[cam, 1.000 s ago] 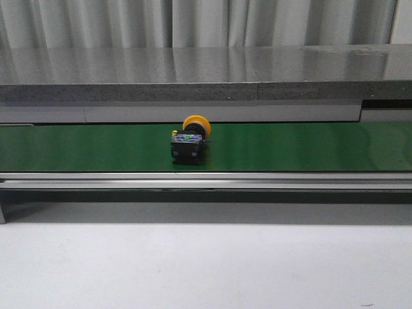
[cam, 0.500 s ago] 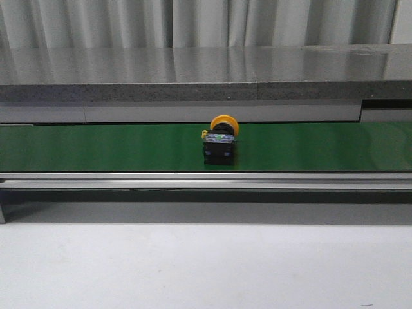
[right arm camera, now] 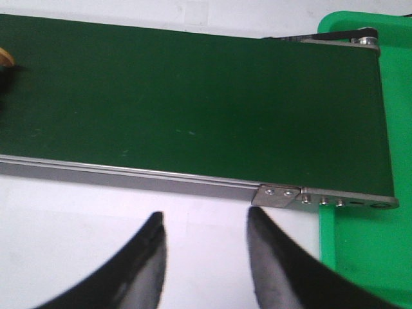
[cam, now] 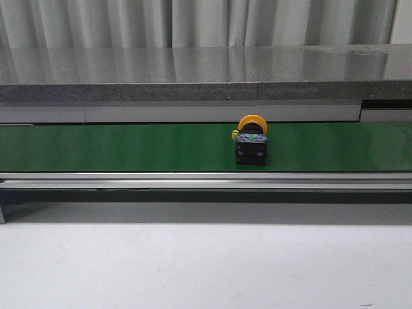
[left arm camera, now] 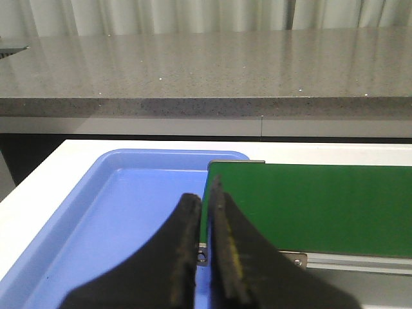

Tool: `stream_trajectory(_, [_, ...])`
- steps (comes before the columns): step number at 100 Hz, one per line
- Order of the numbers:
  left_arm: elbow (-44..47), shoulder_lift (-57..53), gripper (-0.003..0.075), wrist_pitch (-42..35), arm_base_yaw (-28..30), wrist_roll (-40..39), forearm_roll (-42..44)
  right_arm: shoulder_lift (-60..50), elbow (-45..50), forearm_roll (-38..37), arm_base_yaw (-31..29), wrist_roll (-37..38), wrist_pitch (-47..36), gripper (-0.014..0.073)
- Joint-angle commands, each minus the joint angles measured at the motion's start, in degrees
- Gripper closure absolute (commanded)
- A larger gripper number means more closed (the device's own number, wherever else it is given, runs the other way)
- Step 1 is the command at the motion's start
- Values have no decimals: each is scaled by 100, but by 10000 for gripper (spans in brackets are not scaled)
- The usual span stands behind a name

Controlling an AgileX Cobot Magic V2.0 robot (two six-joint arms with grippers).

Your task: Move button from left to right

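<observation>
The button, an orange-yellow round cap on a black boxy body with bluish-green marks, lies on the green conveyor belt, a little right of the middle in the front view. Only a sliver of its cap shows at the edge of the right wrist view. My left gripper is shut and empty, over the seam between a blue tray and the belt's left end. My right gripper is open and empty over the white table, near the belt's right end. Neither gripper shows in the front view.
A blue tray sits at the belt's left end. A green tray sits at the belt's right end. A grey stone counter runs behind the belt. The belt has a metal side rail along its front.
The button has travelled to the right along the belt, from left of the middle to right of the middle. No gripper appears in the front view.
</observation>
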Motion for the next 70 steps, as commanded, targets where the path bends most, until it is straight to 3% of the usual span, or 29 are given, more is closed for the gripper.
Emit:
stream_trajectory(1, [-160, 43, 715, -449, -27, -8, -89, 1, -212, 62, 14, -1, -267, 109])
stream_trajectory(10, [-160, 43, 715, -449, -27, -8, -89, 1, -212, 223, 14, -1, -303, 53])
stream_trajectory(34, [-160, 43, 715, -449, -27, -8, -89, 284, -368, 782, 36, -6, -471, 53])
stream_trajectory(70, [-160, 43, 715, -449, -27, -8, -89, 1841, -1116, 917, 299, -171, -548, 53])
